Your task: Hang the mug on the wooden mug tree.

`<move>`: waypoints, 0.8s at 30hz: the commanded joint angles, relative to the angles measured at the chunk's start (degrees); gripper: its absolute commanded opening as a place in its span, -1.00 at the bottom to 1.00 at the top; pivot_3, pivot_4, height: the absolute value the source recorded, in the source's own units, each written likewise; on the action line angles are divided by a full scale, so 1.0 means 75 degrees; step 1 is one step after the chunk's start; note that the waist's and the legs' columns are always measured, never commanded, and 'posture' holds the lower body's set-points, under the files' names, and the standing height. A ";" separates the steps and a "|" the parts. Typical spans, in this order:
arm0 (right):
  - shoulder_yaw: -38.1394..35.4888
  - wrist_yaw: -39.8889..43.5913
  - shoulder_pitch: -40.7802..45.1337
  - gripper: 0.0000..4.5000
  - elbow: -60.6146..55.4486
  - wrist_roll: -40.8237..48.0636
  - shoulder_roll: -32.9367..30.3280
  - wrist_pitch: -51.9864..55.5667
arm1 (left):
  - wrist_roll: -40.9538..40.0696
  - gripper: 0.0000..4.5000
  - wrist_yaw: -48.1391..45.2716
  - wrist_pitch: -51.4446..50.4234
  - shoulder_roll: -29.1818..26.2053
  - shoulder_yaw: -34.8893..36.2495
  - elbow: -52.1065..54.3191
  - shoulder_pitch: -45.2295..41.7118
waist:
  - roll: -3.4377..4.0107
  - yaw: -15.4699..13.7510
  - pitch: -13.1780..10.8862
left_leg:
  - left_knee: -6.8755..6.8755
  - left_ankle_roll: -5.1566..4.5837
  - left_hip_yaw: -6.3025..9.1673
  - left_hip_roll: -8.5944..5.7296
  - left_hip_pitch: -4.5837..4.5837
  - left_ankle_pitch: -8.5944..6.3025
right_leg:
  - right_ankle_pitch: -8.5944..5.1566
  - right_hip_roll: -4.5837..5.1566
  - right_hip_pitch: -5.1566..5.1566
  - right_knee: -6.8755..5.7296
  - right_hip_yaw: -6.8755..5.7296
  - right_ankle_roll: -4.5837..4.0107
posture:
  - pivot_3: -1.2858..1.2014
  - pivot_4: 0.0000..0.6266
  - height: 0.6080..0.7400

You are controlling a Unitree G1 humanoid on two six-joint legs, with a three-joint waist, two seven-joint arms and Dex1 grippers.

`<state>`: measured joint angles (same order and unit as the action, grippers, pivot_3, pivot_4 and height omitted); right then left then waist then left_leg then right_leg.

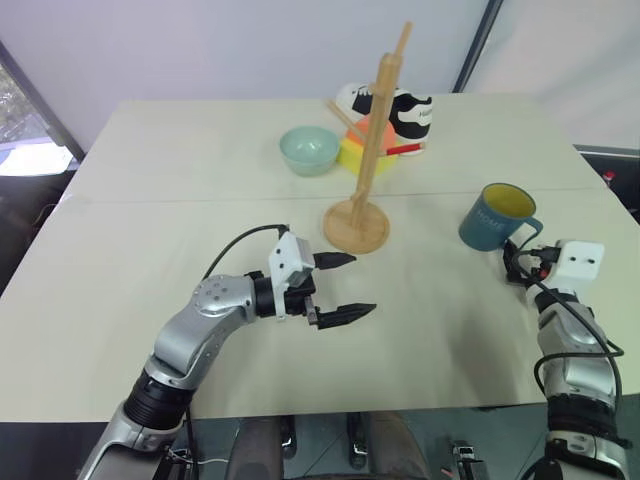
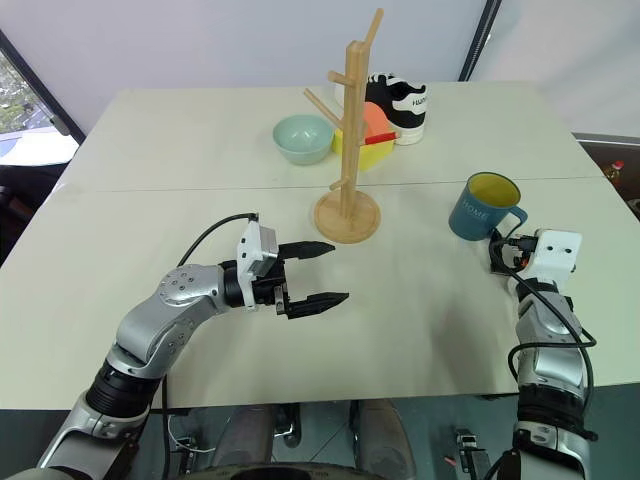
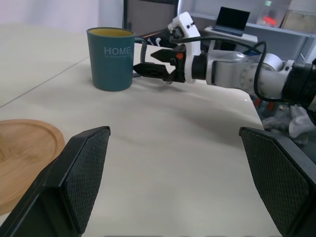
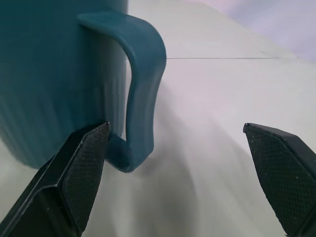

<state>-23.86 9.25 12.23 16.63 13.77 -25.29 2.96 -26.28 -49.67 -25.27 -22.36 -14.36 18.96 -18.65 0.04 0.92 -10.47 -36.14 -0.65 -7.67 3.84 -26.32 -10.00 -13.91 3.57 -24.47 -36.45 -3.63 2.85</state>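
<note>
Mug [image 1: 496, 216] stands upright on the table [image 1: 180, 180], mouth up, loop handle toward the right gripper [image 3: 152, 62]; we see glossy teal outside, yellow inside, pale "HOME" lettering. Right gripper is level, its 2 black textured fingers spread wide on either side of the handle, holding nothing. Wooden mug tree [image 1: 366, 160] is well left of the mug: round disc base, upright post, slanted pegs. Left gripper [image 1: 347, 285] hovers wide open, empty, pointing right

light: bright, even, soft | shadows: faint under my arms on the table [image 1: 180, 170] | blur: my right wrist view soft on the mug [image 4: 59, 74]
</note>
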 commanded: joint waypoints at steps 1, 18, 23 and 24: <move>-0.0049 -0.0074 0.0207 0.99 0.0085 -0.0021 -0.0029 -0.0103 | 0.0003 1.00 0.0045 0.0163 0.0011 0.0094 0.0356 -0.0020 | 0.0000 -0.0002 0.0000 | 0.0000 0.0000 0.0000 0.0000 0.0000 0.0000 | 0.0000 -0.0001 0.0000 -0.0001 0.0000 0.0000 | 0.03 -0.52 0.72; 0.0181 0.0643 0.0410 -0.97 -0.0054 0.0257 -0.0016 -0.0303 | -0.0024 1.00 0.0213 0.0167 -0.0014 0.0191 0.0376 0.0098 | 0.0003 -0.0001 0.0001 | -0.0002 -0.0002 -0.0002 -0.0001 0.0000 0.0001 | 0.0003 -0.0006 0.0000 -0.0006 0.0001 0.0006 | 0.03 -0.52 0.72; 0.1104 0.2238 0.0159 -0.97 -0.1403 -0.0103 -0.0808 -0.0626 | -0.0005 1.00 0.0272 0.0278 -0.0214 0.0679 0.0105 0.0181 | 0.0010 0.0006 -0.0003 | -0.0002 -0.0002 -0.0002 -0.0001 0.0000 0.0001 | 0.0002 -0.0004 -0.0003 -0.0010 0.0001 0.0006 | 0.03 -0.52 0.72; 0.1279 0.2679 0.0136 -0.97 -0.1751 -0.0036 -0.1032 -0.0644 | -0.0013 1.00 0.0256 0.0312 -0.0286 0.0814 0.0032 0.0209 | 0.0013 0.0017 -0.0003 | -0.0002 -0.0002 -0.0005 -0.0001 0.0000 0.0001 | 0.0002 -0.0002 -0.0008 -0.0014 0.0005 0.0006 | 0.03 -0.52 0.72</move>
<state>-15.43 24.08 12.38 10.74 13.10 -30.40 0.62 -26.22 -47.81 -24.44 -23.85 -11.21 18.94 -17.53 0.14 1.04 -10.49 -36.16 -0.66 -7.72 3.84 -26.32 -9.99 -13.89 3.56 -24.56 -36.58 -3.57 2.90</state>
